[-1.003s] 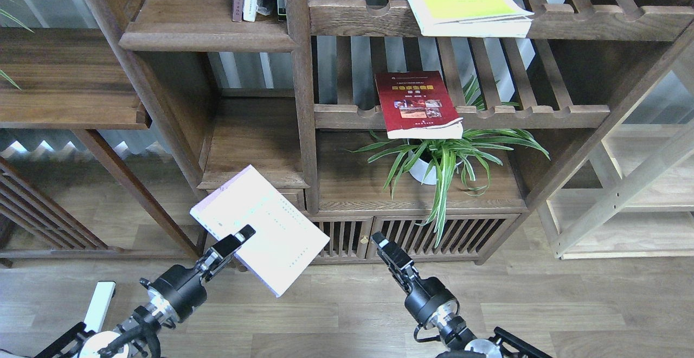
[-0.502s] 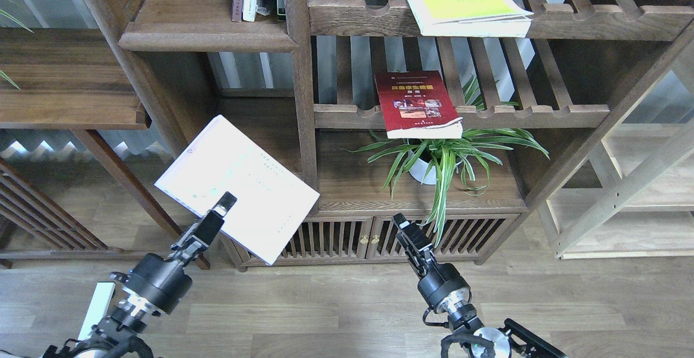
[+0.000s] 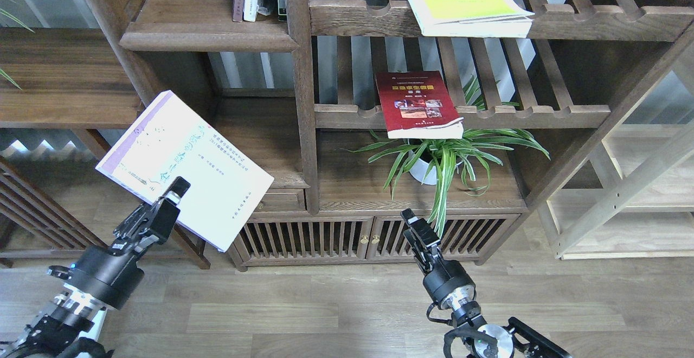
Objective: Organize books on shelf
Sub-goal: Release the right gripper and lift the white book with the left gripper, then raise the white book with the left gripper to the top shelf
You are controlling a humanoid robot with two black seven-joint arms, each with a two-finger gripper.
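- Head view: left gripper (image 3: 176, 190) pinching the white book (image 3: 184, 165), held tilted in the air at 8 o'clock.
- Right gripper (image 3: 415, 228) at 5 o'clock, empty; spread or pressed together, cannot tell.
- Red book (image 3: 416, 103) on the slatted shelf (image 3: 542, 115) at centre.
- Yellow-green book (image 3: 461, 0) at 1 o'clock.
- Solid shelf (image 3: 206, 38) at 11 o'clock.

**Setting: Furnished Room, Study or Living Area**

The space reads as a domestic or showroom interior. A dark-brown wooden bookcase (image 3: 303, 103) combines solid boards and slatted shelves (image 3: 461, 114) with scalloped front rails, above a low cabinet with slatted doors (image 3: 347, 236). A potted spider plant (image 3: 439, 157) stands in one compartment. Flooring is wood-look plank (image 3: 336, 314) (grey-brown). A paler wooden rack (image 3: 629, 190) stands at right.
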